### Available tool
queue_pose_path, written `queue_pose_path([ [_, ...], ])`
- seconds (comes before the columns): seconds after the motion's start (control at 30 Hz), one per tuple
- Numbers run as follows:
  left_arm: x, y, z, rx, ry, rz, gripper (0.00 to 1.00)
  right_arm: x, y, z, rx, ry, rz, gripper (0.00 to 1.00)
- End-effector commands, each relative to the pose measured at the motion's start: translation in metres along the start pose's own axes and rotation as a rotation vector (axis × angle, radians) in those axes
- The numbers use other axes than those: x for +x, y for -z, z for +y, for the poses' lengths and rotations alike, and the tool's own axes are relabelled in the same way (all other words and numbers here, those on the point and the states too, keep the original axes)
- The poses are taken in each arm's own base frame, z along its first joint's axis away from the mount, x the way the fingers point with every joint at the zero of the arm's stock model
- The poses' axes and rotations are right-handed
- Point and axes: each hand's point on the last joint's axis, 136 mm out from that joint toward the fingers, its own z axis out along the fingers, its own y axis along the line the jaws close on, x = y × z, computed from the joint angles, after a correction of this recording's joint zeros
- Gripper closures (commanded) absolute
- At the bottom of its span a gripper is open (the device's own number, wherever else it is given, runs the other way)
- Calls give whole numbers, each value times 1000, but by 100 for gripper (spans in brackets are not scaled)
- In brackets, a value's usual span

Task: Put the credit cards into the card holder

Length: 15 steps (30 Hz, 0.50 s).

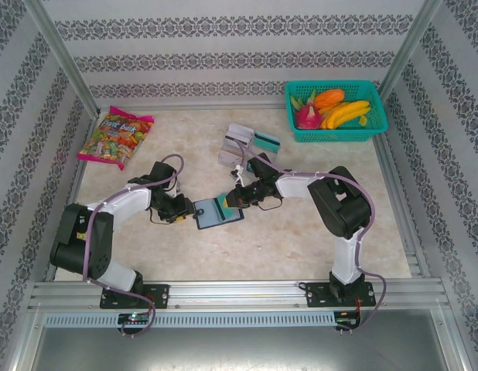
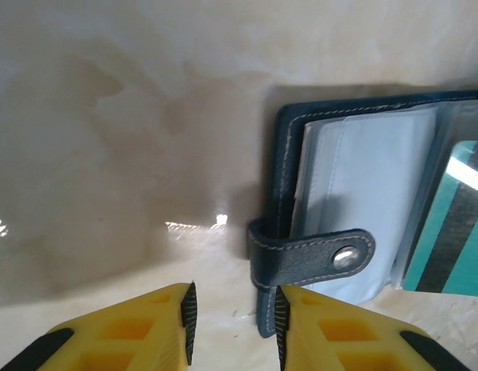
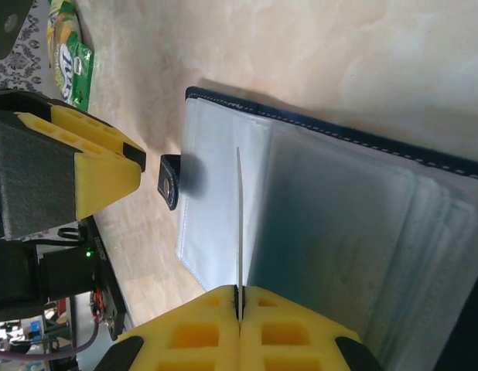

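1. Where the two pincers meet, the holder (image 1: 218,214) lies open on the worktop (image 1: 301,239) between them, clear sleeves up.
2. One teal card (image 2: 455,224) with a dark stripe reaches over those sleeves from the right pincer (image 3: 240,297), whose jaws are clenched on its near end; whether the card has entered a sleeve I cannot tell.
3. The left pincer (image 2: 233,313) sits just beside the holder's tab (image 2: 316,255), jaws released with a narrow gap, grasping nothing.
4. More cards (image 1: 243,143), white-grey and teal, lie in a loose pile beyond the right pincer.
5. A teal basket (image 1: 332,134) of fruit stands well beyond the right pincer, at the far corner.
6. A snack bag (image 1: 115,137) lies well beyond the left pincer.
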Motion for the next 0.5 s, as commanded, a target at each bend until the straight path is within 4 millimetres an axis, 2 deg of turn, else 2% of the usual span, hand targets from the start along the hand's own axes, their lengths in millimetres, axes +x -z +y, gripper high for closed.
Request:
queue_pose_path([
  [0.0,-2,-9,-5,43,18,6,65,3,-4,-8,23,-16,-7,100],
  [0.3,1,-20,-3,64,39,15,70,9,-8,-18,39,-81,-2,100],
  [0.47,3,-26,-3,73,43,29,70,7,-10,-15,35,-90,-2,100],
])
